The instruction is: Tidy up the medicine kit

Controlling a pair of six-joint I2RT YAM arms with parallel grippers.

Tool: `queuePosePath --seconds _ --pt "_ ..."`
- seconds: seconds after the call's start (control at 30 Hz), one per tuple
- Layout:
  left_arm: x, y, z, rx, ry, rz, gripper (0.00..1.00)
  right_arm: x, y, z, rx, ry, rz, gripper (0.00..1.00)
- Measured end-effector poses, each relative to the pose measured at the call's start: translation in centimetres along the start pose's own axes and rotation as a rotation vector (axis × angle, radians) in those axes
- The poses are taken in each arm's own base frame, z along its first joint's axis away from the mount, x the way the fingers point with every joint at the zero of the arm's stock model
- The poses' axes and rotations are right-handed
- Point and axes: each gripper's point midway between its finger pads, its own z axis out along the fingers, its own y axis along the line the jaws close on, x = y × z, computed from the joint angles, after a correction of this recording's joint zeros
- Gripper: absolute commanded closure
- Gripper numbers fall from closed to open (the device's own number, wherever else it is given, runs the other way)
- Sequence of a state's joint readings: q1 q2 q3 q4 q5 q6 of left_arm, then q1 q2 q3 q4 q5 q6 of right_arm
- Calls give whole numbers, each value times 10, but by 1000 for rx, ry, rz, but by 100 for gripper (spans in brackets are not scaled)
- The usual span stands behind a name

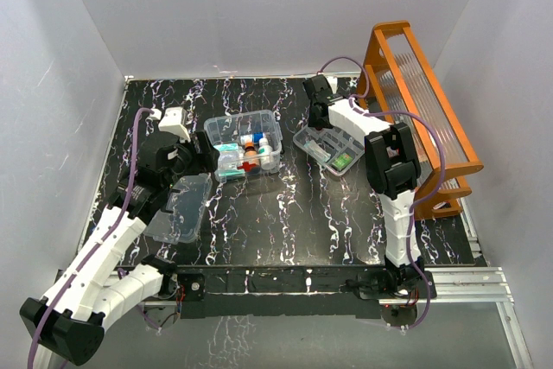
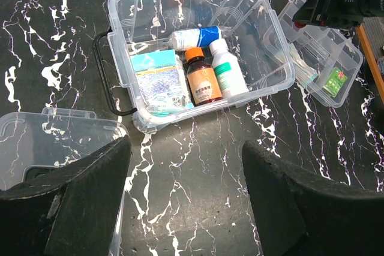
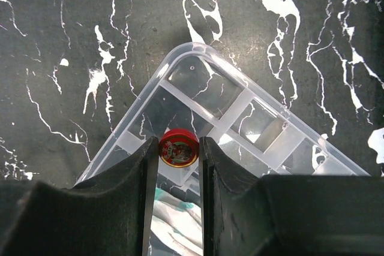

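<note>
The right hand (image 3: pixel 177 159) pinched a small red tin (image 3: pixel 178 147) over a corner slot of the divided tray (image 3: pixel 243 111), just right of the open box (image 2: pixel 267 31) mid-table (image 2: pixel 198 172), seemingly to sort it there, while the left hand (image 2: pixel 186 148) hovered wide and empty beside the lid (image 2: pixel 54 139).

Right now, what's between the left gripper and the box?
Only bare table between left gripper and box, per left wrist view; lid sits aside.
</note>
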State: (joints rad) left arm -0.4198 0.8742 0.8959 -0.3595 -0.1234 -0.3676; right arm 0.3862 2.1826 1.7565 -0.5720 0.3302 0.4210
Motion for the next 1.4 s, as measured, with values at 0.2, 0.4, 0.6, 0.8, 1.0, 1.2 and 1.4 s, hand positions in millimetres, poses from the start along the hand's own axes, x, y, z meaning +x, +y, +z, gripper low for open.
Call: queuePosePath --seconds 0.2,0.4,0.6,0.8,1.0,1.2,1.4 --pt "2 0 2 -3 8 1 27 11 4 12 -37 40 -39 65" --pt "3 1 4 -6 15 3 27 12 7 11 -58 47 -61 55" --pt "3 1 4 -6 16 7 27 6 7 3 -67 33 -64 51" --pt "3 1 4 -6 16 10 27 13 -7 -33 -94 26 -91 46" --pt "4 1 5 -6 17 8 27 30 -31 -70 -123 -14 -171 41" --pt "5 -1 9 0 27 1 27 62 -44 -62 -155 39 -270 45" --pt "9 -3 11 7 43 -3 26 68 -46 -54 -179 56 -340 48"
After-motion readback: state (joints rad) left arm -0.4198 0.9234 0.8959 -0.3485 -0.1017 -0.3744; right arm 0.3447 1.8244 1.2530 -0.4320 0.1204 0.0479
